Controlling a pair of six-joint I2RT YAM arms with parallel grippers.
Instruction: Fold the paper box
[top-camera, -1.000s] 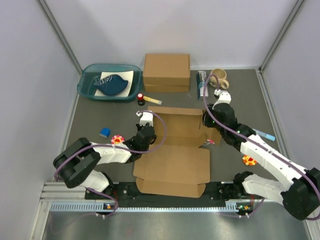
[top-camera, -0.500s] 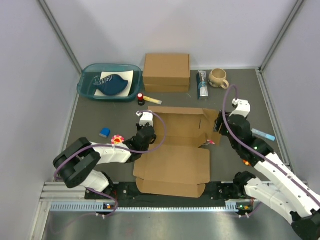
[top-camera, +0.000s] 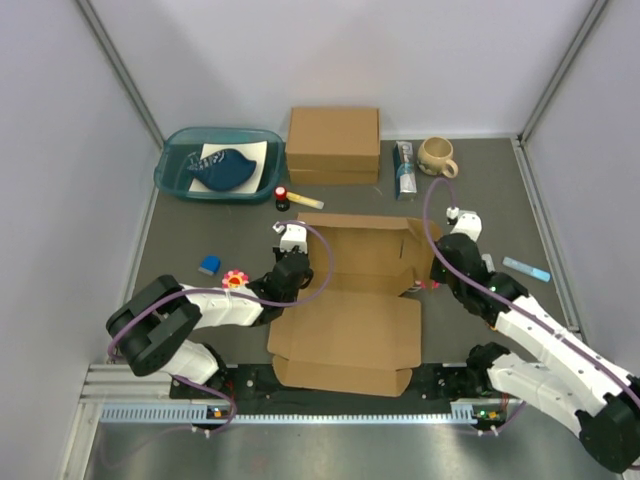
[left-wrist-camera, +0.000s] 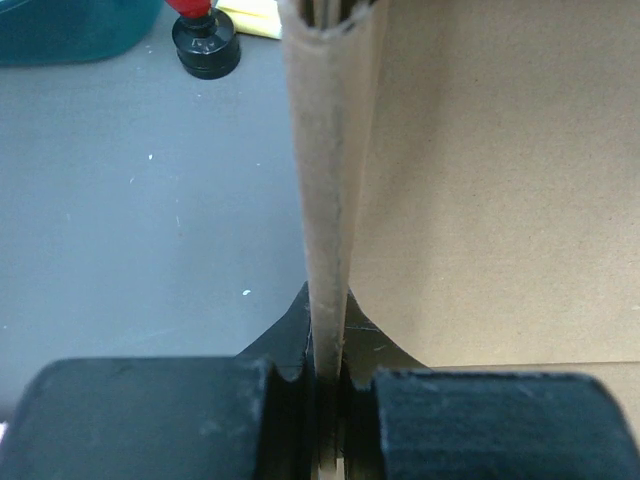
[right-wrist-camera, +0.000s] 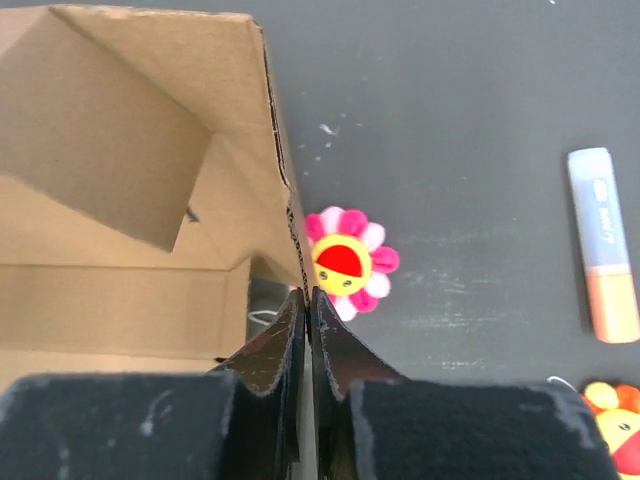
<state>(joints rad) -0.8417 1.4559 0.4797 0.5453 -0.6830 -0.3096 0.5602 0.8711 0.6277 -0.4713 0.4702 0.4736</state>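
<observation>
nearest us, between the two arm bases, the paper box (top-camera: 350, 325) lies mid-table. its wide lid panel is flat toward the near edge, and the tray part behind it has its side and back walls raised.

the left gripper (left-wrist-camera: 325, 350) has its jaws closed tight on the doubled-over left wall, with the card standing upright between the pads. the right gripper (right-wrist-camera: 307, 300) has its jaws pressed together too. the thin edge of the right wall runs down into them, so we judge it pinched there. a flower toy (right-wrist-camera: 345, 262) lies just outside that wall.

we reckon the board is light and thin, stiff across a panel but willing at the creases. it looks apt to slide on the table (top-camera: 500, 190) and to dent at an edge under a hard pinch. the best hold, we think, is a wall's top edge close to a crease, one side braced while the other folds.

farther back stand a thicker cardboard box (top-camera: 333, 145) and a mug (top-camera: 437, 155), both apart from it.
</observation>
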